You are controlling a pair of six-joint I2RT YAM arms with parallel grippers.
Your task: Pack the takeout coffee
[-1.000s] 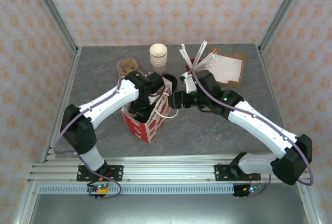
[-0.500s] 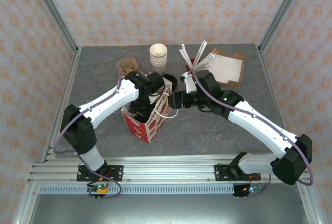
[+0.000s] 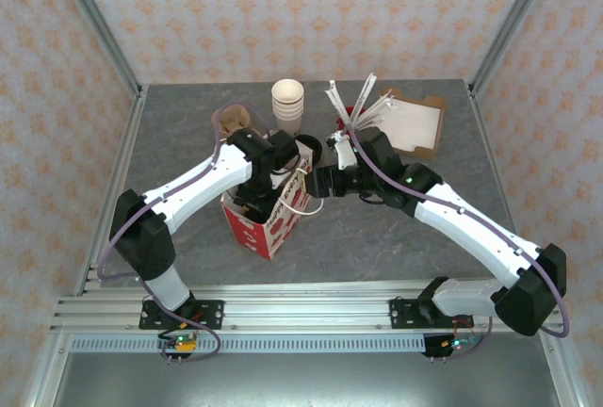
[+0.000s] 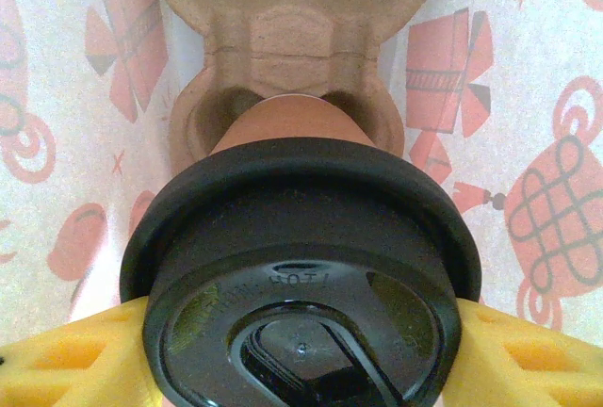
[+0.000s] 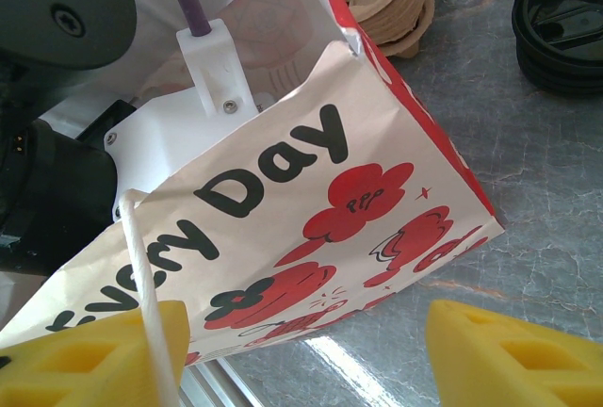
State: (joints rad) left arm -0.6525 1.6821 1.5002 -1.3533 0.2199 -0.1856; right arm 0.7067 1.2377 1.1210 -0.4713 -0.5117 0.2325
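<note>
grey stone-look table (image 3: 377,237) under flowered walls carries the whole work. the coffee cup (image 4: 301,275) is inside the red-and-white bag (image 3: 268,228), with its tan body going down into a well of the brown cardboard carrier (image 4: 292,40) on the bag floor. i cannot tell if the base already sits at the bottom of the well.

the cup stands upright. its long axis runs straight down into the bag, with the black lid on top facing the left wrist camera and the base below.

the left gripper (image 4: 301,350) is clamped on the cup, one yellow finger (image 4: 85,355) at each side of the lid.

the right gripper (image 5: 306,350) is just beside the outer wall of the bag with its jaws apart. the white cord handle (image 5: 146,275) runs down to one finger, but i cannot tell if it is hooked there.

for this step i think the cup should go down straight, without leaning, until the well grips it, and only then should the fingers let go. the right side should hold the bag mouth wide, so the paper does not catch the arm when it comes out.
</note>
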